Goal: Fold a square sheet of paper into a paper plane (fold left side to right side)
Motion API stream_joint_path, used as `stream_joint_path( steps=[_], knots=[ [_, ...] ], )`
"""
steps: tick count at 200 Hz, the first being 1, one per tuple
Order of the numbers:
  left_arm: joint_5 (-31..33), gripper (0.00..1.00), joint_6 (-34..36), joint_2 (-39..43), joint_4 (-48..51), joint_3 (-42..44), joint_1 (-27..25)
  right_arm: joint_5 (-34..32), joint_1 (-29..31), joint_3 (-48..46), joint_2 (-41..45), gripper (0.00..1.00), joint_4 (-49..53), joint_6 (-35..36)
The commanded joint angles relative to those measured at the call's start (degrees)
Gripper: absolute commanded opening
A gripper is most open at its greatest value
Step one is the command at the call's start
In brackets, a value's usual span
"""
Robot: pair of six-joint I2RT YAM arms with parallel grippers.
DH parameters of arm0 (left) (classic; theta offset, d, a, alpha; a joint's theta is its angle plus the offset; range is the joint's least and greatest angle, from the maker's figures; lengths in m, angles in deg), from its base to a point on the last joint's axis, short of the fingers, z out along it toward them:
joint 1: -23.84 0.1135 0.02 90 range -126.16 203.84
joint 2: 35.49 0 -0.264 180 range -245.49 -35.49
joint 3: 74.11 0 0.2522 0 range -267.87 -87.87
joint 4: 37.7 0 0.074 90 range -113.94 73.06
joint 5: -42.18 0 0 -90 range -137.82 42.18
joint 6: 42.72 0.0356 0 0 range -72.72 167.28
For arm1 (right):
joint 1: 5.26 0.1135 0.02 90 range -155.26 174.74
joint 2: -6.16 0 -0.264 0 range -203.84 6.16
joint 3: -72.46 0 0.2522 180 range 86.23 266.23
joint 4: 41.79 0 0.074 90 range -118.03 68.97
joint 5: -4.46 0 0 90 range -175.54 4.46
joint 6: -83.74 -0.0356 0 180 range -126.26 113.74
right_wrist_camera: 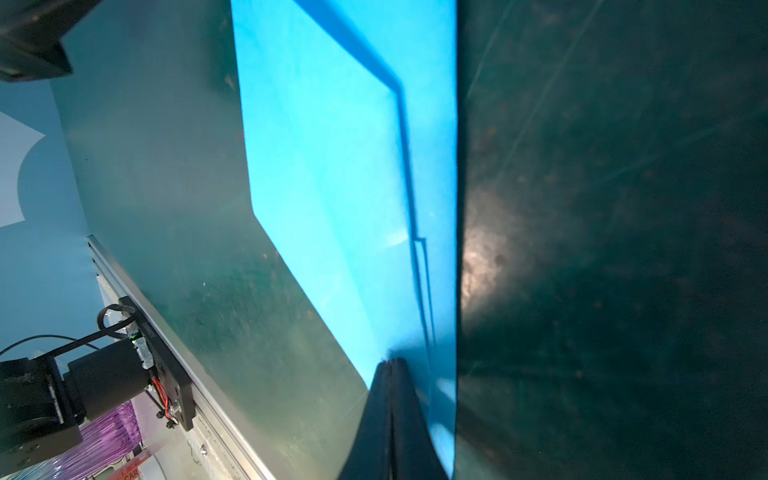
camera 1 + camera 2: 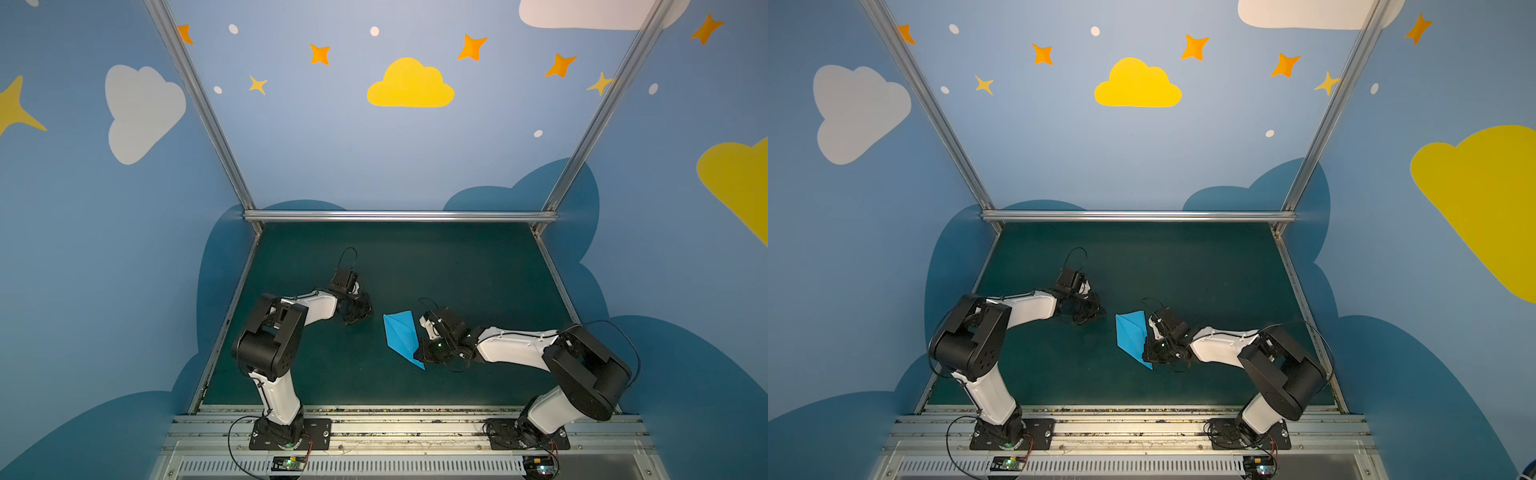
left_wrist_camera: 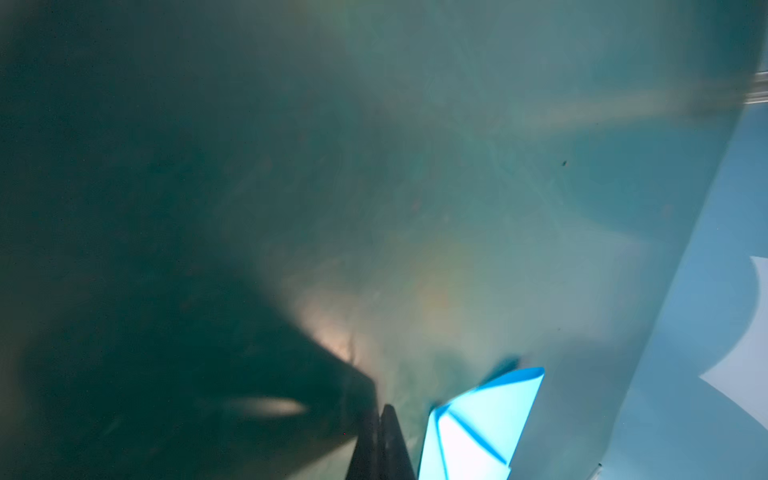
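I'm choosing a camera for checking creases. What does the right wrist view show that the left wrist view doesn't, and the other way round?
Right wrist only: the shut right gripper, tips over the paper plane beside its long layered edge, plus an arm base at the table edge. Left wrist only: the shut left gripper beside the plane, apart from it, and creases fanning from one corner. Both: the blue plane on the green table.

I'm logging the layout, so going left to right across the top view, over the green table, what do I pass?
Left arm → paper plane → right arm.
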Motion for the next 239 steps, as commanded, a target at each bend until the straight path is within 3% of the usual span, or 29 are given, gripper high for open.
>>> stream_joint_path(
  steps=[1, 42, 98, 239],
  knots=[
    [2.54, 0.04, 1.71, 5.73, 5.41, -0.14, -3.47, -4.42, 0.32, -3.71, -4.51, 0.00, 7.19, 0.10],
    [2.72, 0.04, -1.86, 7.87, 2.17, 1.57, -12.26, -4.85, 0.27, -3.93, -4.29, 0.00, 7.54, 0.09],
    [2.45, 0.04, -4.56, -0.25, -3.05, -0.87, -20.56, -5.48, 0.41, -4.03, -5.04, 0.00, 7.82, 0.00],
    [5.25, 0.04, -9.97, -5.34, -7.73, 6.39, -21.44, -7.92, 1.92, -8.61, 2.91, 0.00, 11.75, -1.30]
  ],
)
